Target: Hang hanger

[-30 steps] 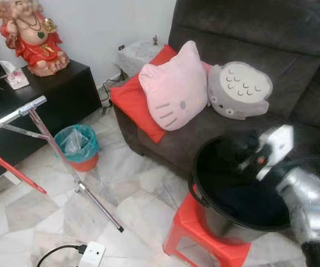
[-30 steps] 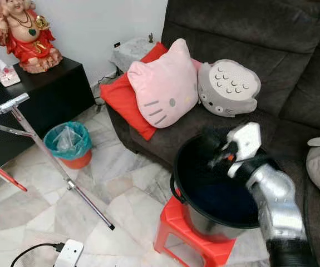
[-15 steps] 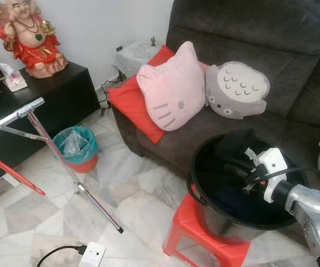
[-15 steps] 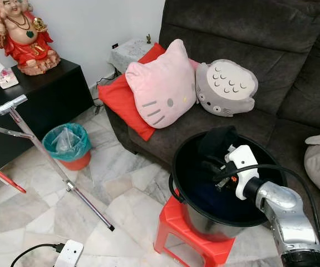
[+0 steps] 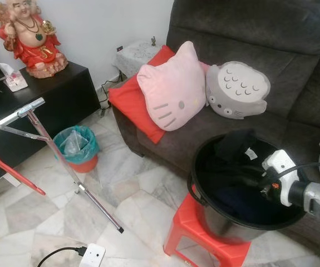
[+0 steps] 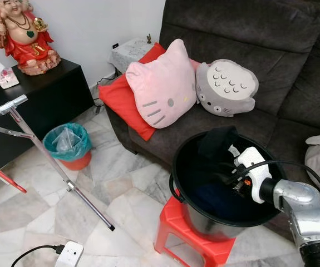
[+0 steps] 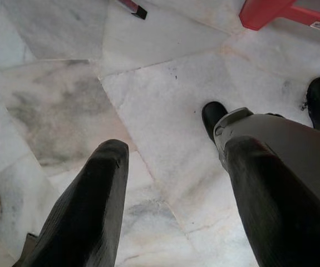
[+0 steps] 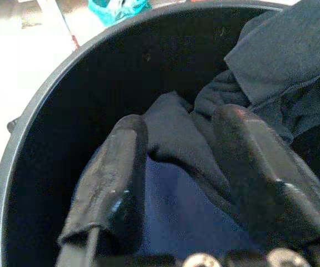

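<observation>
The right end effector (image 8: 176, 183) is lowered inside the black bucket (image 6: 177, 167), which sits on a red stool (image 6: 173, 236) in front of the dark sofa (image 6: 293, 83); its two fingers (image 8: 115, 178) are spread wide apart, nothing gripped, a fold of dark clothing (image 8: 176, 139) lying between and just beyond them. A red hanger can be made out at the left, under the silver rack; the bucket holds only dark blue and black fabric, some of it draped over the rim at 12 o'clock (image 6: 218, 142). If a hanger is buried in there it is hidden, cannot be told. The fabric is judged soft, limp and light, likely to bunch and slip if only a thin layer is pinched; a thick fold near the raised ridge should be taken, fingers closed well over it. A hanger would be stiff and light and best held at the neck below the hook. The silver rack pole (image 5: 15, 114) stands at 9 o'clock of the bucket, well apart, a red hanger (image 5: 9, 169) beneath it. The left end effector (image 7: 171, 206) hangs idle over the marble floor (image 7: 65, 111), fingers open and empty.
</observation>
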`<state>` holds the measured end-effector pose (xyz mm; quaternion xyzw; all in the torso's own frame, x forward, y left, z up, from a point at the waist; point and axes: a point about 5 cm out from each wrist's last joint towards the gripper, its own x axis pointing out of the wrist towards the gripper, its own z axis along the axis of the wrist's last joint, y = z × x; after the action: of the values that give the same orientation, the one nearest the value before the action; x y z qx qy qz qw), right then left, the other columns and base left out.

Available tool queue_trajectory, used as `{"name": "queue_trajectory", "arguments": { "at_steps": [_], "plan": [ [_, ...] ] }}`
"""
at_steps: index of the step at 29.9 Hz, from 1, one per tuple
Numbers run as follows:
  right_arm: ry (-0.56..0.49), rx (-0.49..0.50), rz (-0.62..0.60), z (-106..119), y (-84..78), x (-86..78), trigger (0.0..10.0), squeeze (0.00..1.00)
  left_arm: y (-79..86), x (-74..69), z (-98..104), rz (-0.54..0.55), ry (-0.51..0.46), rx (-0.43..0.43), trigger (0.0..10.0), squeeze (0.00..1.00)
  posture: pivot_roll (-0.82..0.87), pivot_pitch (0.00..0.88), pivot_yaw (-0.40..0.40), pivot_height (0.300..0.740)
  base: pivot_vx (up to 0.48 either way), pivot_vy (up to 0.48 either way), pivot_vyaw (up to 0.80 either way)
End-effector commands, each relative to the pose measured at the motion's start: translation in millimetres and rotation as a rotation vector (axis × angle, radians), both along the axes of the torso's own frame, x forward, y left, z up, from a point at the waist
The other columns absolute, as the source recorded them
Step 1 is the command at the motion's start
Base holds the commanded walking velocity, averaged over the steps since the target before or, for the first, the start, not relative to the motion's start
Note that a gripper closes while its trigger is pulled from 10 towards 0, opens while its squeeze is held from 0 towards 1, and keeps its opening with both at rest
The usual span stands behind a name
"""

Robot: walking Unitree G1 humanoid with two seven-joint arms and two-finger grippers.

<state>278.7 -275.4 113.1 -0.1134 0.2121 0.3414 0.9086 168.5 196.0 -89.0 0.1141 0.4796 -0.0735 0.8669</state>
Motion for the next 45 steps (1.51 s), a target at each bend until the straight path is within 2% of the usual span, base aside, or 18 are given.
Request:
{"name": "queue_trajectory", "arguments": {
  "at_steps": [1,13,24,29,30,31,32,39,45],
  "plan": [
    [0.010,-0.013,0.008,3.0,-2.8,2.5,10.0,1.00,4.5,-5.7,-2.1,-0.011,0.032,0.019,10.0,0.00,-0.14,0.021,0.088,0.740,0.000,0.000,0.00],
    [0.052,-0.041,-0.005,6.8,-22.0,4.6,10.0,1.00,5.1,-3.1,-0.9,-0.010,0.030,0.014,10.0,0.00,-0.14,0.028,0.091,0.740,0.000,0.000,0.00],
    [0.112,-0.031,0.027,3.5,-34.7,-6.0,10.0,1.00,3.9,-2.1,-0.7,-0.015,0.028,0.011,10.0,0.00,-0.14,0.031,0.092,0.740,0.000,0.000,0.00],
    [0.159,-0.077,0.039,-2.8,-40.0,-12.1,10.0,1.00,3.3,-2.1,-0.8,-0.015,0.030,0.008,10.0,0.00,-0.14,0.033,0.093,0.740,0.000,0.000,0.00],
    [0.172,-0.113,0.024,-5.1,-44.3,-13.4,10.0,0.94,3.1,-2.0,-0.8,-0.016,0.030,0.009,10.0,0.00,-0.14,0.033,0.093,0.740,0.000,0.000,0.00],
    [0.180,-0.139,-0.005,-6.7,-48.6,-13.2,10.0,0.22,2.3,-1.7,-0.8,-0.017,0.029,0.009,10.0,0.00,-0.14,0.032,0.093,0.740,0.000,0.000,0.00],
    [0.181,-0.150,-0.012,-7.3,-50.0,-13.3,10.0,0.00,2.0,-1.6,-0.8,-0.018,0.029,0.009,10.0,0.00,-0.14,0.033,0.094,0.740,0.000,0.000,0.00],
    [0.184,-0.189,-0.042,-9.2,-55.8,-13.0,10.0,0.00,0.0,-0.4,-0.6,-0.021,0.025,0.005,10.0,0.00,-0.14,0.031,0.095,0.740,0.000,0.000,0.00],
    [0.115,-0.203,-0.098,-6.2,-57.2,-2.6,10.0,0.00,-0.1,0.9,0.0,-0.023,0.020,0.002,10.0,0.00,-0.13,0.028,0.095,0.740,0.000,0.000,0.00]
  ]
}}
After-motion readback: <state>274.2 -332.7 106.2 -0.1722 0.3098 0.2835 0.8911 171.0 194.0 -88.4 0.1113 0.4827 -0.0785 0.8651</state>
